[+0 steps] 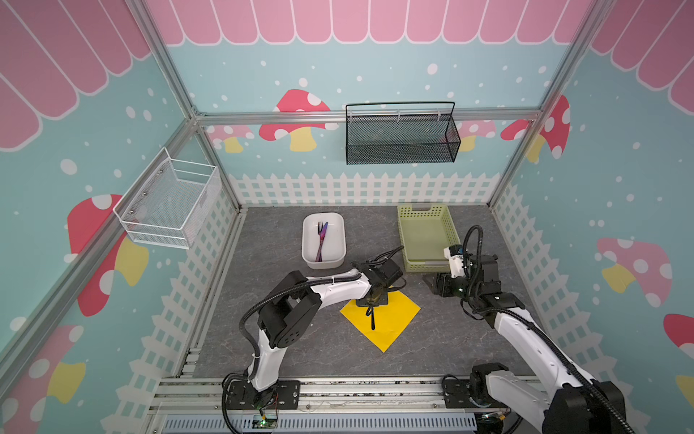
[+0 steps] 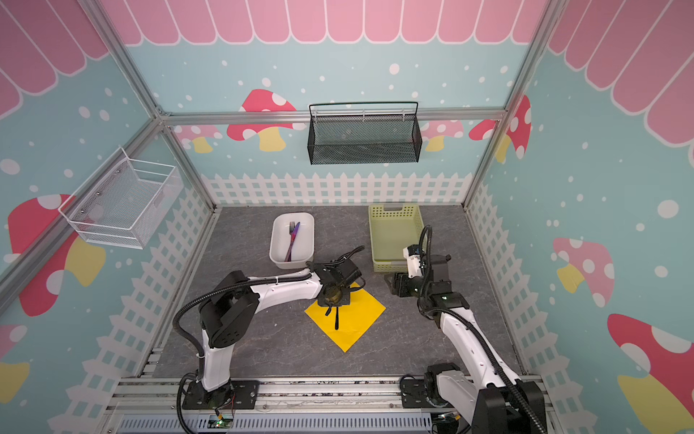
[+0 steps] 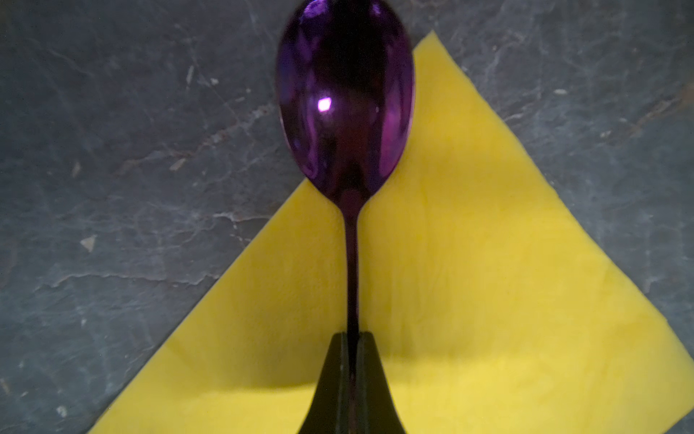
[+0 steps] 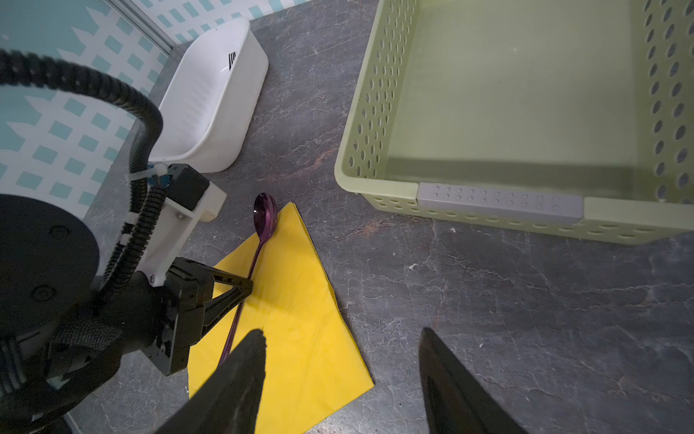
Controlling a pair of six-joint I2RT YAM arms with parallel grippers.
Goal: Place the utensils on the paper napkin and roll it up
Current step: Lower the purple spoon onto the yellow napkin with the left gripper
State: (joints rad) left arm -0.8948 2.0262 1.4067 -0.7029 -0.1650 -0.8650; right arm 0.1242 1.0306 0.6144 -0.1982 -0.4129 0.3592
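Note:
The yellow paper napkin [image 1: 390, 323] [image 2: 356, 319] [image 3: 469, 282] [image 4: 296, 312] lies flat as a diamond on the grey table. My left gripper [image 1: 371, 309] [image 3: 352, 334] [image 4: 248, 287] is shut on the thin handle of the dark-purple spoon [image 3: 345, 97] [image 4: 264, 216], low over the napkin's far half. The spoon's bowl reaches past a napkin corner, and its handle end [image 1: 372, 321] points toward the near side. The fork [image 1: 320, 227] and knife [image 1: 324, 232] lie in the white tub [image 1: 306, 244]. To the right of the napkin my right gripper [image 1: 430, 285] [image 4: 342, 332] stands open and holds nothing.
A pale green perforated basket [image 1: 403, 240] [image 4: 383, 195] stands at the back right, just behind the right gripper. The white tub [image 4: 210, 105] sits behind the left arm. A black mesh basket [image 1: 402, 135] and a white wire basket [image 1: 169, 203] hang on the walls.

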